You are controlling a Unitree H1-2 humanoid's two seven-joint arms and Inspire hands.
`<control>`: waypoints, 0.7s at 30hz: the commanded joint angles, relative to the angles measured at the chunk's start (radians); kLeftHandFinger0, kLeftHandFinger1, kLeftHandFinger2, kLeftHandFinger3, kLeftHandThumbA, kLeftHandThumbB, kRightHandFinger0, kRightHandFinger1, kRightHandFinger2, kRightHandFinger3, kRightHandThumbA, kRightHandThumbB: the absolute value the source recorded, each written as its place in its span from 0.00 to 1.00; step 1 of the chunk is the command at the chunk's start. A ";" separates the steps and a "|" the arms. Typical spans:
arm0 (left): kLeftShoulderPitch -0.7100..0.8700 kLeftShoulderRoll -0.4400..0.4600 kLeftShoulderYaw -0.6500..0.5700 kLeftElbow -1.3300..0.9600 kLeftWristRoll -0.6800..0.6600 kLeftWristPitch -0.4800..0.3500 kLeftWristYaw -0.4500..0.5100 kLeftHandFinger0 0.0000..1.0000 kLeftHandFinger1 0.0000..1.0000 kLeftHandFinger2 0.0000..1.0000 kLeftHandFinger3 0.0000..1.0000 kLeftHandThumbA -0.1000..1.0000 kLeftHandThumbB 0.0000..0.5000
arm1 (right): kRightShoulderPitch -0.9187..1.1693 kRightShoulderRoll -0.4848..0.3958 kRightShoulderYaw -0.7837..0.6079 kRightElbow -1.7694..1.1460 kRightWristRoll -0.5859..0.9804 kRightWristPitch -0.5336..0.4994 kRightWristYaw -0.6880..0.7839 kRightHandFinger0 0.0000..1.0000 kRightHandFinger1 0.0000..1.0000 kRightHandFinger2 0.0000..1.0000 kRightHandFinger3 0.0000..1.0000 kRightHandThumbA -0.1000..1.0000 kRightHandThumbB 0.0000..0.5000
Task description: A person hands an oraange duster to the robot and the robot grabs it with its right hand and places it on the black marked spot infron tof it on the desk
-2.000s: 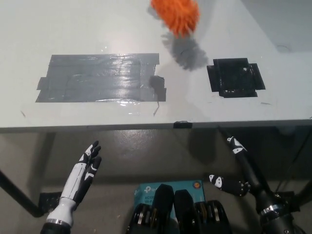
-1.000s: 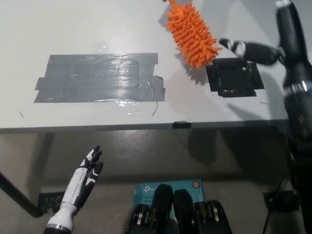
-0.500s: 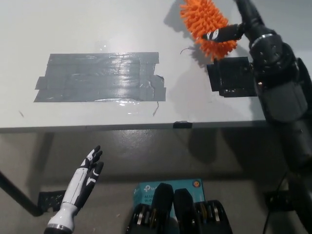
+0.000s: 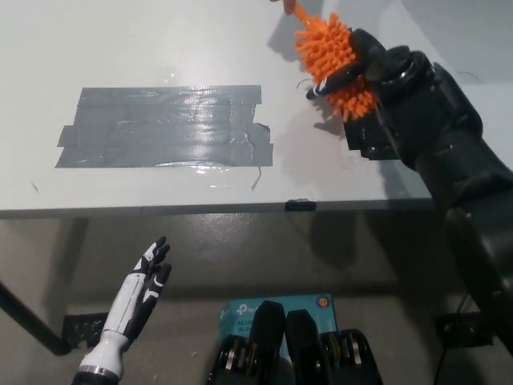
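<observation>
One relation matters: orange duster (image 4: 335, 60), long axis running up-and-away, sits between my open right hand (image 4: 370, 70) fingers, its handle still held by the person, just beyond the black marked spot (image 4: 370, 142). Left hand (image 4: 138, 298) rests spread below the surface (image 4: 160, 48).

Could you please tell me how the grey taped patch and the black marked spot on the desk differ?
The grey taped patch is large, wide and glossy, fully in view at the desk's left; the black marked spot is much smaller, dark and matt, at the right. The patch has nothing over it, while the spot is largely covered by the right hand and the orange duster. Both lie flat on the desk.
</observation>
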 commanded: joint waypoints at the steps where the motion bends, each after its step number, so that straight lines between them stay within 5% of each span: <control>1: -0.019 -0.004 0.006 -0.044 -0.005 -0.014 0.002 1.00 1.00 1.00 1.00 1.00 0.43 | -0.086 -0.010 0.009 0.042 0.031 -0.073 -0.046 1.00 1.00 1.00 1.00 0.98 0.77; 2: -0.019 -0.004 0.006 -0.044 -0.007 -0.015 0.001 1.00 1.00 1.00 1.00 1.00 0.43 | -0.083 -0.010 -0.015 0.045 0.054 -0.078 -0.068 1.00 1.00 1.00 1.00 0.77 0.75; 3: -0.020 -0.004 0.006 -0.044 -0.009 -0.017 0.000 1.00 1.00 1.00 1.00 1.00 0.43 | -0.080 -0.009 -0.042 0.049 0.081 -0.084 -0.095 1.00 1.00 1.00 1.00 0.77 0.75; 4: -0.024 -0.002 0.005 -0.044 -0.006 -0.022 0.000 1.00 1.00 1.00 1.00 1.00 0.42 | -0.078 -0.011 -0.053 0.050 0.090 -0.083 -0.130 0.08 0.19 0.37 1.00 0.36 0.52; 5: -0.028 -0.001 0.005 -0.044 -0.007 -0.026 -0.001 1.00 1.00 1.00 1.00 1.00 0.42 | -0.074 -0.014 -0.045 0.047 0.078 -0.094 -0.157 0.02 0.08 0.35 0.87 0.11 0.49; 6: -0.032 0.000 0.005 -0.044 -0.009 -0.028 -0.003 1.00 1.00 1.00 1.00 1.00 0.42 | -0.069 -0.016 -0.033 0.045 0.064 -0.110 -0.186 0.02 0.08 0.35 0.87 0.11 0.49; 7: -0.033 0.000 0.005 -0.045 -0.012 -0.029 -0.005 1.00 1.00 1.00 1.00 1.00 0.42 | -0.061 -0.017 -0.027 0.042 0.058 -0.141 -0.207 0.05 0.25 0.49 0.68 0.02 0.45; 8: -0.036 0.001 0.004 -0.044 -0.011 -0.029 -0.005 1.00 1.00 1.00 1.00 1.00 0.42 | -0.059 -0.018 -0.026 0.039 0.058 -0.150 -0.220 0.04 0.32 0.62 0.64 0.00 0.40; 10: -0.037 0.001 0.003 -0.044 -0.008 -0.029 -0.004 1.00 1.00 1.00 1.00 1.00 0.43 | -0.060 -0.020 -0.021 0.039 0.059 -0.153 -0.223 0.12 0.57 0.97 0.76 0.00 0.39; 16: -0.041 0.001 0.004 -0.041 -0.012 -0.023 -0.007 1.00 1.00 1.00 1.00 1.00 0.42 | -0.060 -0.026 -0.007 0.042 0.060 -0.161 -0.211 0.19 0.63 0.99 0.89 0.00 0.39; 17: -0.041 0.001 0.004 -0.041 -0.013 -0.023 -0.008 1.00 1.00 1.00 1.00 1.00 0.42 | -0.059 -0.027 -0.005 0.042 0.062 -0.161 -0.209 0.18 0.61 0.97 1.00 0.00 0.40; 21: -0.042 0.001 0.005 -0.045 -0.016 -0.016 -0.010 1.00 1.00 1.00 1.00 1.00 0.44 | -0.050 -0.033 0.000 0.042 0.064 -0.169 -0.202 0.21 0.65 1.00 1.00 0.00 0.39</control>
